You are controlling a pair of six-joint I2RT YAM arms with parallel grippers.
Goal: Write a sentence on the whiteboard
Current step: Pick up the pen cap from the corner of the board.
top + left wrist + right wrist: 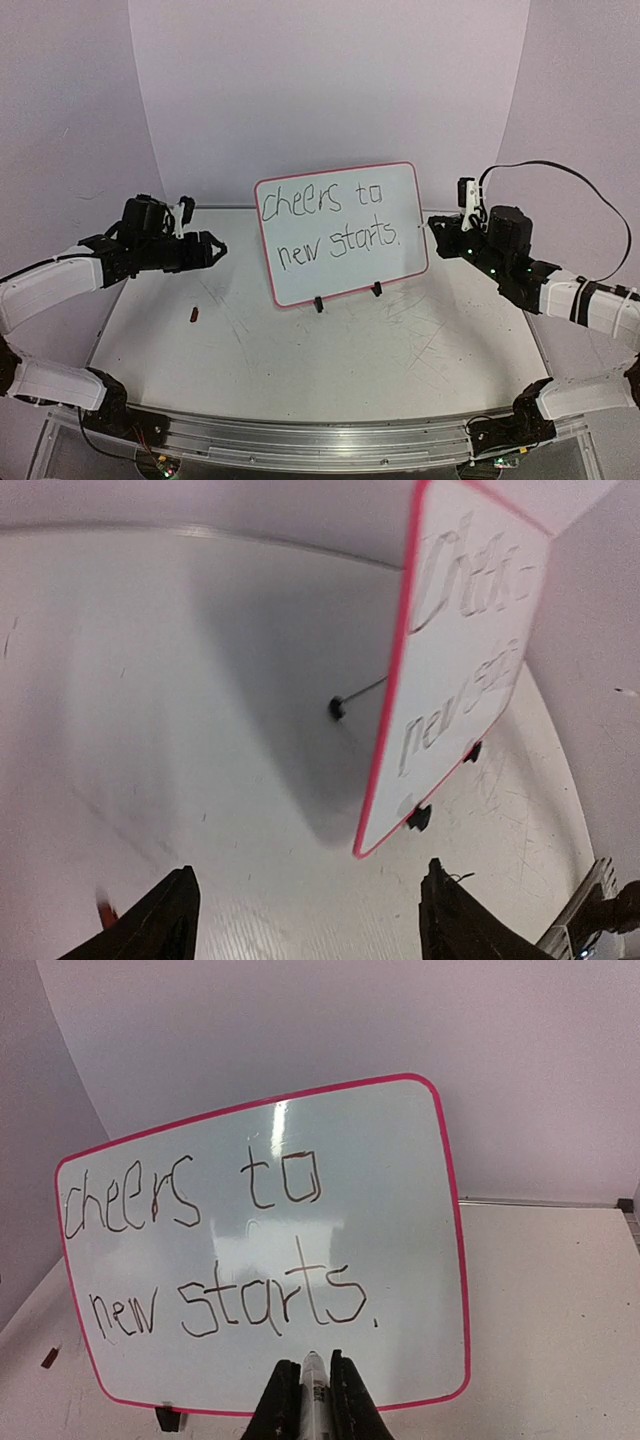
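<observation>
— Whiteboard (350, 278) first: where was it?
— Upright on its two black clip feet, toward 12 o'clock on the bench (400, 350), leaning back a little and facing the arms. The sentence (335, 222) ran in two lines, "cheers to" over "new starts", closed with a full stop.
— So which step was in hand?
— I judged the writing finished and only the putting-away left. The right gripper (310, 1405), at 3 o'clock of the board, was clenched on the marker (313, 1372). Its tip pointed toward the board's lower edge but was apart from it.
— And the other arm?
— The left gripper (310, 920) hung at 9 o'clock of the board, released, jaws wide with nothing between them, clear of the red rim.
— Anything else lying about?
— A small dark-red piece (195, 314) lay on the bench at 8 o'clock of the board, below the left gripper. It might have been the marker's cap, but it was too small to tell.
— What did the next move call for?
— Drawing the marker straight back without smearing the letters or nudging the board, which stood only on those feet and a thin rear prop. If that piece was the cap, the empty gripper had to come down squarely on something lying flat.
</observation>
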